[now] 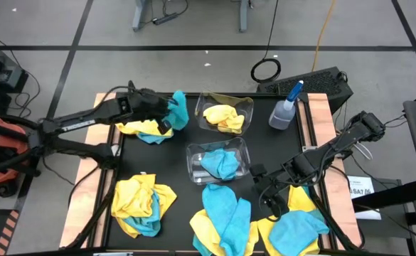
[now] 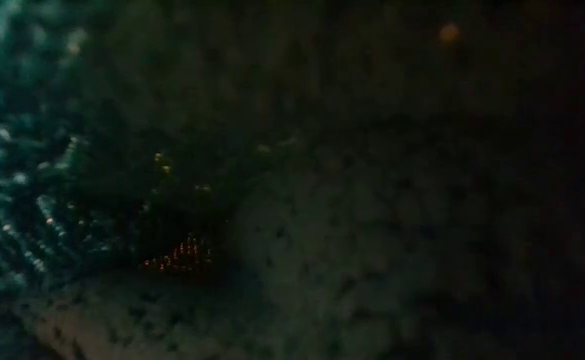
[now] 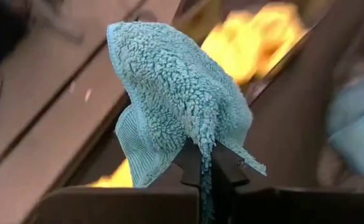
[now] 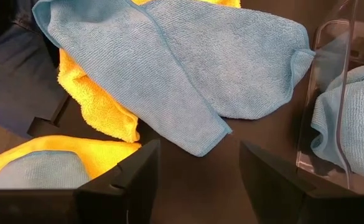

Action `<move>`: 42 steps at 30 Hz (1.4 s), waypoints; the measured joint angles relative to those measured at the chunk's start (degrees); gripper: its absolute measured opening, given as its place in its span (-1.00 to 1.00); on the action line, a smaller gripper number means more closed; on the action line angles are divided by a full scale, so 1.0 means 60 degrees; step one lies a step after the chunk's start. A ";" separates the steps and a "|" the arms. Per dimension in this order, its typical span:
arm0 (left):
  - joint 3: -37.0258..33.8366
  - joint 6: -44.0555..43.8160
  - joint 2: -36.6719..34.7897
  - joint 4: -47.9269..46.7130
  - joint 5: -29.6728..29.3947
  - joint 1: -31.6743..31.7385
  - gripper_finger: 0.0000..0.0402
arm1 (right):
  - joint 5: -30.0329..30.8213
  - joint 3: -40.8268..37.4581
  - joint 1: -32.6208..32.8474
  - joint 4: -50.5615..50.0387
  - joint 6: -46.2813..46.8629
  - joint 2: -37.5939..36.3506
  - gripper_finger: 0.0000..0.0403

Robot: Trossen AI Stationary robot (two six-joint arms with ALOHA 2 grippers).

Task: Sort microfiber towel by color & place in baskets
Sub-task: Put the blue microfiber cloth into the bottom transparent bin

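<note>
My left gripper [image 1: 169,114] is shut on a turquoise towel [image 1: 180,109] near the table's far left, next to the far basket [image 1: 244,107], which holds a yellow towel [image 1: 225,118]. The near basket [image 1: 193,158] at the table's middle holds a turquoise towel [image 1: 220,163]. My right gripper [image 1: 266,190] is open and well above the mat, right of that basket [image 4: 337,93]. A spread turquoise towel [image 4: 169,62] and a yellow one [image 4: 94,106] lie just past its fingertips [image 4: 197,171]. The low view is dark, covered by cloth. My left gripper pinches a bunched fold of the turquoise towel [image 3: 201,149] between its two fingers. The fingers [image 3: 226,167] come from the table's left, slanting down. The rest of the towel [image 3: 169,81] bulges beyond the fingertips in several layers, lifted off the pile below.
Mixed yellow and turquoise piles lie at the near left [image 1: 144,205], the near middle [image 1: 223,222], the near right [image 1: 296,226] and under the left gripper [image 1: 145,130]. A clear spray bottle with a blue nozzle [image 1: 286,108] stands at the far right. Wooden strips edge the black mat [image 1: 314,121].
</note>
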 joint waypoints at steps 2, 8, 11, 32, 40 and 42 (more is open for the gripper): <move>0.0287 0.0033 -0.0135 0.0222 0.0001 -0.0417 -0.97 | 0.0003 0.0000 0.0000 -0.0051 -0.0028 0.0000 0.03; 0.0846 0.0196 -0.0171 0.1421 0.0239 -0.1791 -0.98 | 0.0015 0.0000 0.0000 -0.0229 -0.0064 0.0000 0.03; 0.0896 0.0421 -0.0095 0.2409 0.0604 -0.2468 -0.98 | 0.0015 0.0000 0.0000 -0.0353 -0.0025 0.0000 0.03; 0.0896 0.2602 0.3477 0.4435 -0.0502 -0.5296 -0.98 | 0.0008 0.0000 0.0000 -0.0372 0.0150 0.0000 0.03; 0.0895 0.2696 0.4789 0.4427 -0.0025 -0.5358 -0.98 | 0.0008 0.0000 0.0000 -0.0270 0.0128 0.0000 0.03; 0.0892 0.2684 0.5060 0.4410 0.0059 -0.5358 -0.98 | 0.0008 0.0000 0.0000 -0.0241 0.0098 0.0000 0.03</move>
